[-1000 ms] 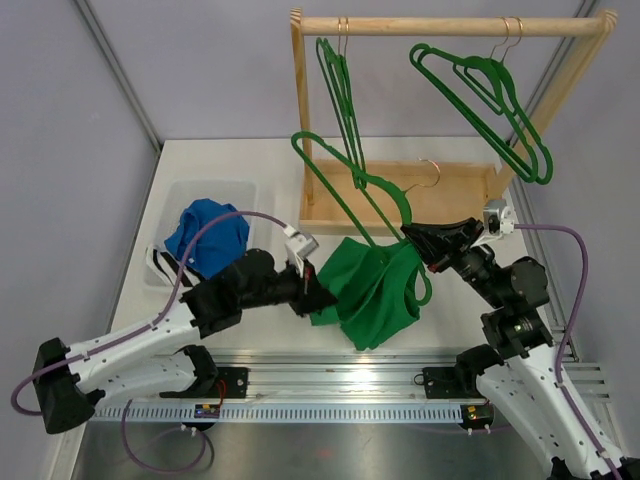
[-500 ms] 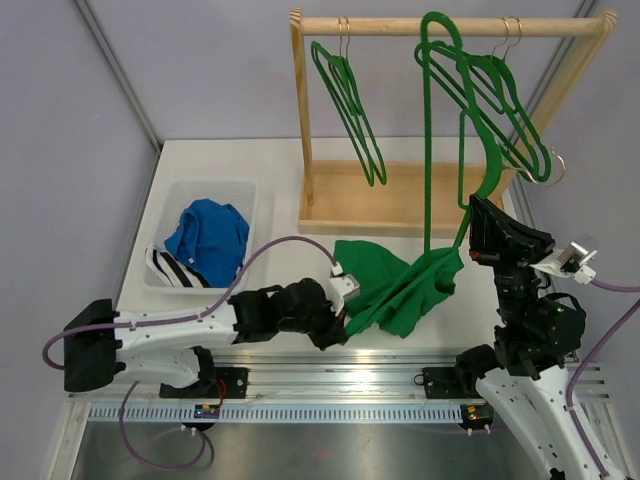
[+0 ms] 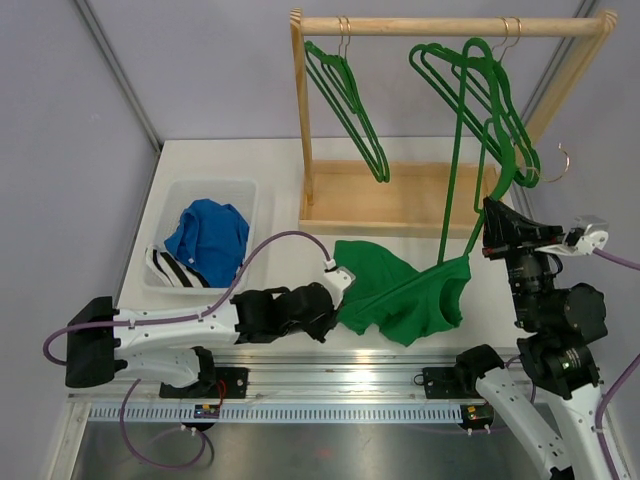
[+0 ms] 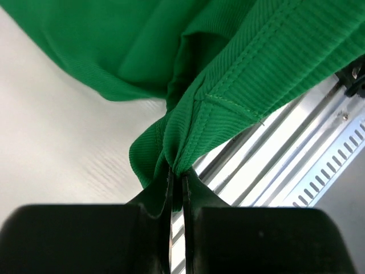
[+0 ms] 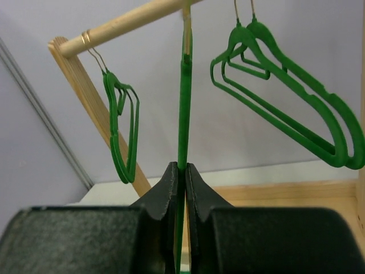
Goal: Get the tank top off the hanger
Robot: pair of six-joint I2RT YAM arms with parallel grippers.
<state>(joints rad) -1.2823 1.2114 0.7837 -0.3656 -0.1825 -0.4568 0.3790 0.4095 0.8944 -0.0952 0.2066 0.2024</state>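
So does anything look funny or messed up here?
Yes. The hanger in the right gripper stands almost on end instead of hanging from the rail. The green tank top looks still snagged on its lower end, stretched and crumpled toward the left gripper, which pinches its edge.

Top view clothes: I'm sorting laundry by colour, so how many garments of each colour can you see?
Green tank top: 1
Blue garment, in the bin: 1
Black-and-white striped garment, in the bin: 1
Total: 3
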